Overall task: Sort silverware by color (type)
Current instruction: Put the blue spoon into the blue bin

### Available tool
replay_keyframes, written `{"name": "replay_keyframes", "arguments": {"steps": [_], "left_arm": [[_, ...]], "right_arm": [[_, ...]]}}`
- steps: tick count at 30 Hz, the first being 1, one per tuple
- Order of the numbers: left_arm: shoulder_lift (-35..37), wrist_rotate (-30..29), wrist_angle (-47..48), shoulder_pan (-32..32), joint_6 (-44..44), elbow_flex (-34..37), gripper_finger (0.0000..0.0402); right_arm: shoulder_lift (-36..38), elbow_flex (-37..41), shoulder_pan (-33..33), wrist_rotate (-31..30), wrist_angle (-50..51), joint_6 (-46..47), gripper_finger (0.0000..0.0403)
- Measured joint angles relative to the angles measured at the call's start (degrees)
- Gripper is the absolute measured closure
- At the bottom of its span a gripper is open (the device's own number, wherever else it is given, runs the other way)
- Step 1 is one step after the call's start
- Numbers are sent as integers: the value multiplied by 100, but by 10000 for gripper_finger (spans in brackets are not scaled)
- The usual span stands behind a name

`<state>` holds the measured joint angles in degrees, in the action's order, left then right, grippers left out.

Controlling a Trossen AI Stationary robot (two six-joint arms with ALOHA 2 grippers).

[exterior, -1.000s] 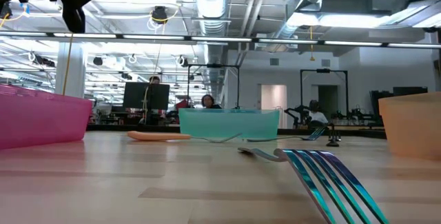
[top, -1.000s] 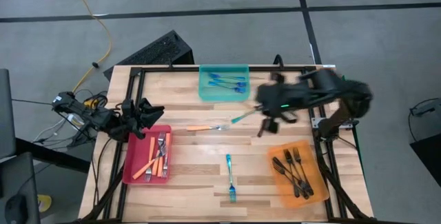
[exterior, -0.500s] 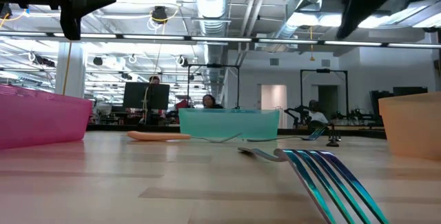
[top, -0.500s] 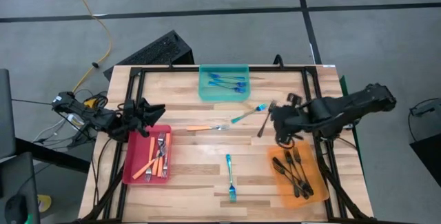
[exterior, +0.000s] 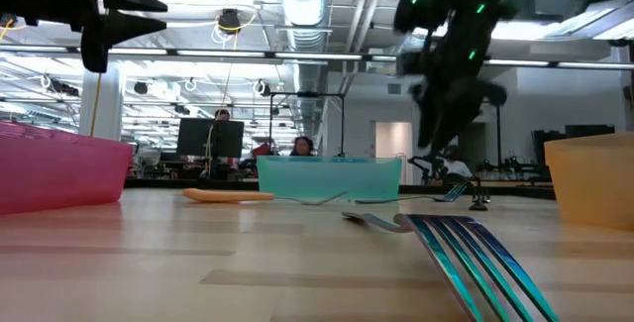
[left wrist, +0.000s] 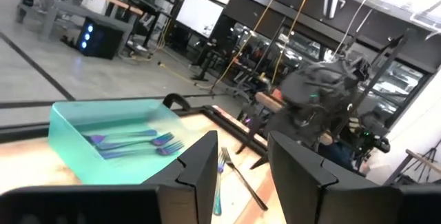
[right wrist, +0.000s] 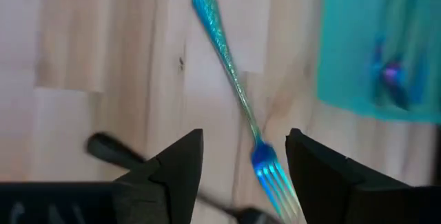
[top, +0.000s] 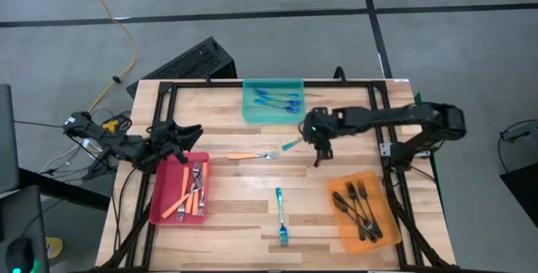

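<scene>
Four forks lie loose on the wooden table: an orange-handled fork, a blue fork, a dark fork and another blue fork nearer the front. My right gripper hangs open above the blue fork, pointing steeply down, with a finger on either side of it and clear of it; the dark fork lies just beside. My left gripper waits open and level above the red tray's far end. The other forks lie in the three trays.
The teal tray with blue forks stands at the far middle. The red tray with orange-handled and grey forks is at the left, and the orange tray with dark forks at the near right. A black frame borders the table.
My right gripper has come down from high over the table. It first swung toward the orange tray's far end, then moved toward the table's left and far edges until it hung over the loose blue fork. The forks have not moved.
</scene>
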<state>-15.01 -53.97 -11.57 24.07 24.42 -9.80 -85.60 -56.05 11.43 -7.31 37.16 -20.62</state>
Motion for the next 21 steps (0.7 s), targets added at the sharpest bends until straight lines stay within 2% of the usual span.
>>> {"name": "replay_keyframes", "arguments": {"steps": [3, 11, 17, 21], "left_arm": [[-2, -15, 150, -1, 182, 0, 289], [0, -38, 192, -1, 173, 0, 289], [0, -37, 194, 0, 162, 0, 289], [0, -32, 242, -1, 160, 0, 289]], "right_arm": [[-578, 0, 300, 411, -452, -336, 186], [-1685, -298, 603, 457, -625, -850, 195], [-1838, -426, 699, 522, -528, -986, 197], [-1841, -424, 761, 648, -480, -984, 214]]}}
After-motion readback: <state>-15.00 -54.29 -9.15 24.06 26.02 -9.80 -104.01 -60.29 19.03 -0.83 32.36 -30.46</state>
